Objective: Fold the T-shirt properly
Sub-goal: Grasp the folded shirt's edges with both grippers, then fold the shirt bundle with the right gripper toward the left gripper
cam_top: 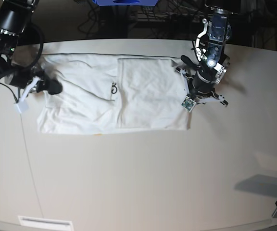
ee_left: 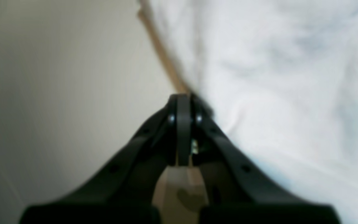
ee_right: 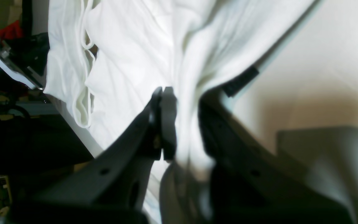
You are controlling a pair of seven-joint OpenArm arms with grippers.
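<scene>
both claws at t-shirt end edges

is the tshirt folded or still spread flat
Partly folded. In the base view the T-shirt lies on the table as a long band, with one panel doubled over the middle; its print is mostly hidden.

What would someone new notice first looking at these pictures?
A white T-shirt, partly folded and print side down, lies spread across the far half of the pale table. An arm works at each end: the right gripper has its fingers closed on a bunch of cloth near the black neck label, and the left gripper is shut at the shirt's opposite edge.
</scene>
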